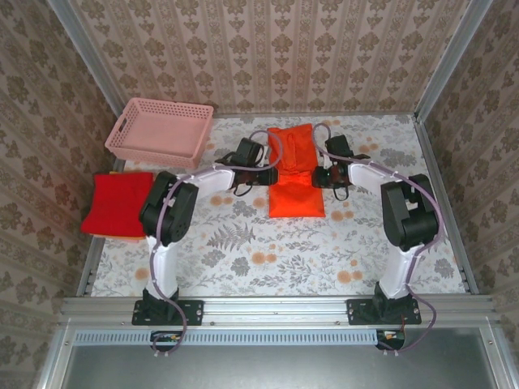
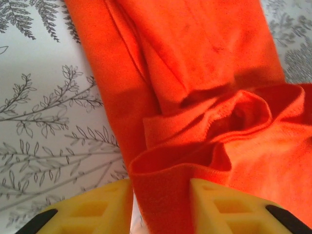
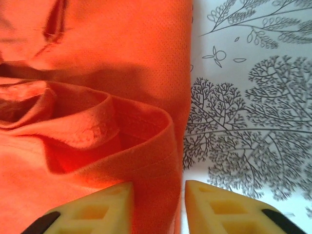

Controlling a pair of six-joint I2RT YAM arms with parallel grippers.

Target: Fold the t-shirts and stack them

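Orange t-shirt [image 1: 295,197], left gripper [image 2: 161,197] closing on one edge; right gripper [image 3: 158,197] closing opposite.

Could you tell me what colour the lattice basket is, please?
Pink basket, best from the top external view.

— What do we have on the table [image 1: 268,259]?
— We see a top printed with leaves and flowers, and three things lying on it. The basket [image 1: 160,130] sits at the far left corner. The red shirt [image 1: 117,203], folded, lies just nearer, on the left edge.
— And the orange shirt [image 1: 293,174]?
— We find it mid-table toward the far side, a long strip, rumpled across its middle.
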